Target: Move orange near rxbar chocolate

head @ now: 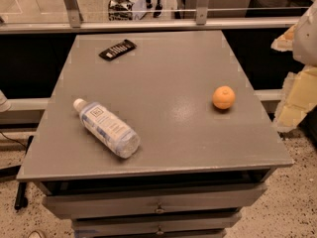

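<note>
The orange (224,97) is a small round fruit that rests on the right side of the grey table top (168,68). The rxbar chocolate (117,49) is a flat black wrapper with white marks that lies at the far left of the table. They are far apart, with bare table between them. My gripper (297,95) shows as pale cream and yellow parts at the right edge of the camera view, off the table's right side and to the right of the orange. It touches nothing.
A clear plastic water bottle (106,128) with a white cap lies on its side at the table's front left. Drawers (158,207) sit below the front edge. A glass railing (148,14) runs behind the table.
</note>
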`<state>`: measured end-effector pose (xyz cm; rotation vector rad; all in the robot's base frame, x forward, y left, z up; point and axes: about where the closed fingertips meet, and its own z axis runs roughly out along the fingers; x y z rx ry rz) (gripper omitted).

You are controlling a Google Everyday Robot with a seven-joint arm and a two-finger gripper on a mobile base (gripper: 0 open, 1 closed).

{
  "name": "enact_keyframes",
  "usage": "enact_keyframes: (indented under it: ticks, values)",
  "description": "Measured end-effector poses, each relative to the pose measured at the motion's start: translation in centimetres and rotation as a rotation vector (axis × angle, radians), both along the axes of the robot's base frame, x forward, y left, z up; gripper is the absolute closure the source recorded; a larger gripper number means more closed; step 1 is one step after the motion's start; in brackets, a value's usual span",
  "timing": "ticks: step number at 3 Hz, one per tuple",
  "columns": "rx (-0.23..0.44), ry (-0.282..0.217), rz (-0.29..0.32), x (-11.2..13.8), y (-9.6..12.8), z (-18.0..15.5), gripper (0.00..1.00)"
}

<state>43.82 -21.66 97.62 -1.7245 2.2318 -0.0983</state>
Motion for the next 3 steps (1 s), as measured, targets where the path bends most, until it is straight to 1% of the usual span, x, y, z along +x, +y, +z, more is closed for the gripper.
enact_keyframes:
  ticks: [1,2,3]
  values:
    - [0.003,-0.006,-0.001,0.0,0.0,0.1,0.0]
    - [0.07,-0.037,0.0,1.0,0.6,-1.1,0.0]
    - [0.194,-0.085,0.01,3.5,1.7,-3.8,0.0]
